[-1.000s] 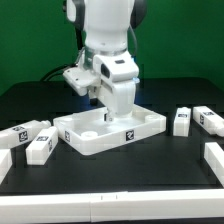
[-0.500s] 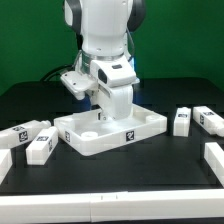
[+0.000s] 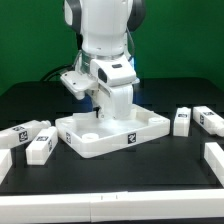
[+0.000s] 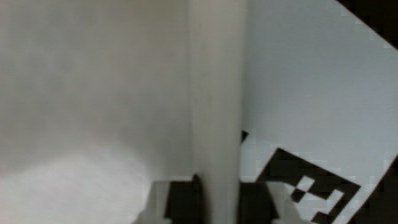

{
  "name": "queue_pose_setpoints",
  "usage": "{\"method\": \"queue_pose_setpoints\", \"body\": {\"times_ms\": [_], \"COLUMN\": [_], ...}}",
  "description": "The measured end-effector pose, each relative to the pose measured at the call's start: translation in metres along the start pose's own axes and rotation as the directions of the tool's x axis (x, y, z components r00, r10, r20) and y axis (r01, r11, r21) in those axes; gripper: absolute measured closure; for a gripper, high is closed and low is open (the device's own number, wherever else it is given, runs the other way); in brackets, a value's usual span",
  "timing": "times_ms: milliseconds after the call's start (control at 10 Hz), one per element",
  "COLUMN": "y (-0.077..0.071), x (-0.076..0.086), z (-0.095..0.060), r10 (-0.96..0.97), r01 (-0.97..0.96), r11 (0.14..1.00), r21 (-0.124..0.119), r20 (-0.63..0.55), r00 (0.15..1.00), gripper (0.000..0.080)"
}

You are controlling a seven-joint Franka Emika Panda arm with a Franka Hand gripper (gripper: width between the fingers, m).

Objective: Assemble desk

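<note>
Gripping it right now: the gripper (image 3: 100, 111) has its jaws pressed together on the rim (image 4: 214, 110) of the desk top (image 3: 90, 142) (the wrist view shows that thin white wall running straight up the middle, a tag just beside it). The top lies flat mid-table, directly under the arm. Two loose legs (image 3: 22, 134) rest toward the exterior view's left and two more (image 3: 182, 120) toward its right, all apart from the top. Black table (image 3: 120, 185), green backdrop (image 3: 180, 50) behind.
</note>
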State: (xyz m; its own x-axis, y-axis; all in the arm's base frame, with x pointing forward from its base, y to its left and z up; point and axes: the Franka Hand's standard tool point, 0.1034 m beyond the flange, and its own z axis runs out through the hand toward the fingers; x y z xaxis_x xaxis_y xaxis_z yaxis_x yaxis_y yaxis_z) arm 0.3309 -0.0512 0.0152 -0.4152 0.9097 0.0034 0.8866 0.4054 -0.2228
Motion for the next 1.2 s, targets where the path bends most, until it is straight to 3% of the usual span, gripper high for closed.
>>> {"method": "queue_pose_setpoints", "body": {"times_ms": [100,300,400,700,800,1000,1100,1200], "y": [0.008,0.021,0.027,0.028,0.034,0.076,0.097,0.093], "x": [-0.007,-0.002,0.007,0.009,0.015,0.012,0.006,0.008], "z": [-0.003,-0.009,-0.013,-0.011,-0.011,-0.029,-0.037,-0.034], "r10": [0.092,0.300,0.334,0.305,0.319,0.380,0.368,0.367], "r01": [-0.092,-0.300,-0.334,-0.305,-0.320,-0.381,-0.368,-0.367], "r11": [0.996,0.954,0.942,0.952,0.947,0.920,0.928,0.928], "r21": [0.001,-0.001,-0.005,-0.001,0.027,0.090,0.061,0.064], "r20": [-0.001,0.018,0.038,0.036,0.044,0.027,0.008,0.007], "r00": [0.996,0.954,0.942,0.952,0.947,0.924,0.930,0.930], "gripper": [0.0729,0.0729,0.0729,0.0729,0.0729,0.0729,0.0729,0.0729]}}
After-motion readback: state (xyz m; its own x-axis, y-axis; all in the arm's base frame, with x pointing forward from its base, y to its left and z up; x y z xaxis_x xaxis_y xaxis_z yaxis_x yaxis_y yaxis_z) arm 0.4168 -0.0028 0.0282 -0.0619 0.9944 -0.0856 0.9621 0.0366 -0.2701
